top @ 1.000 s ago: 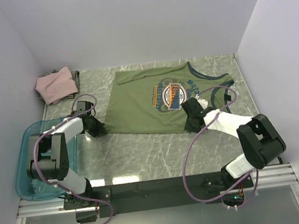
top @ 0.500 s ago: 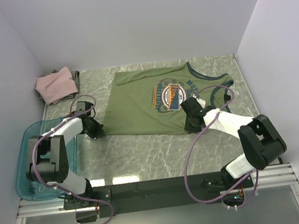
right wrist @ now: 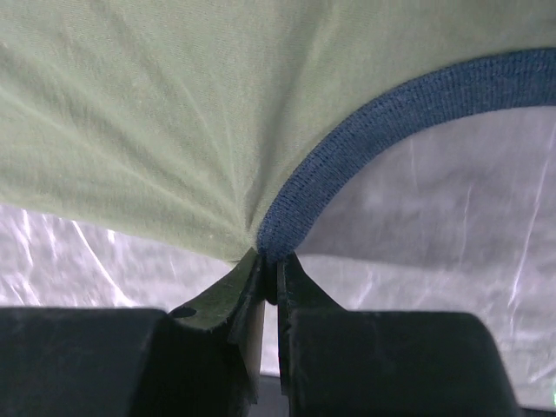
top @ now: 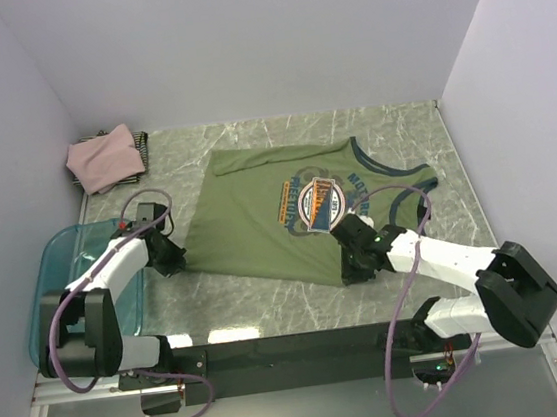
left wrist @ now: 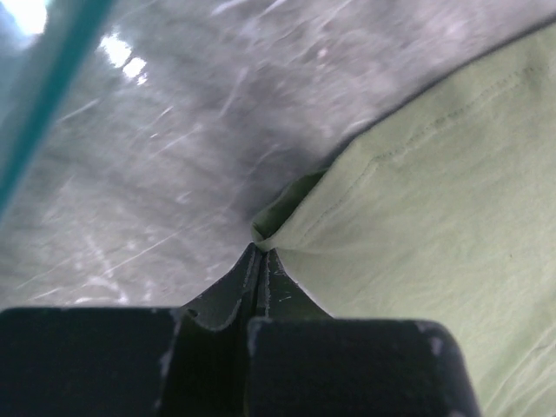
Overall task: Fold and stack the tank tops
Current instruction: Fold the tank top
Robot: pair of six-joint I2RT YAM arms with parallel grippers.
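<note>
Pinching one olive top (top: 259, 211); one pink top (top: 104, 158) lies apart

The olive-green tank top (top: 270, 220), navy-trimmed with an orange-blue chest graphic, lies spread graphic-up. The left gripper (top: 171, 262) pinches its hem corner, and the right gripper (top: 353, 265) pinches its navy trim. The dusty-pink tank top (top: 104, 158) lies crumpled well beyond the left gripper, atop a dark striped one (top: 140, 142).
</note>
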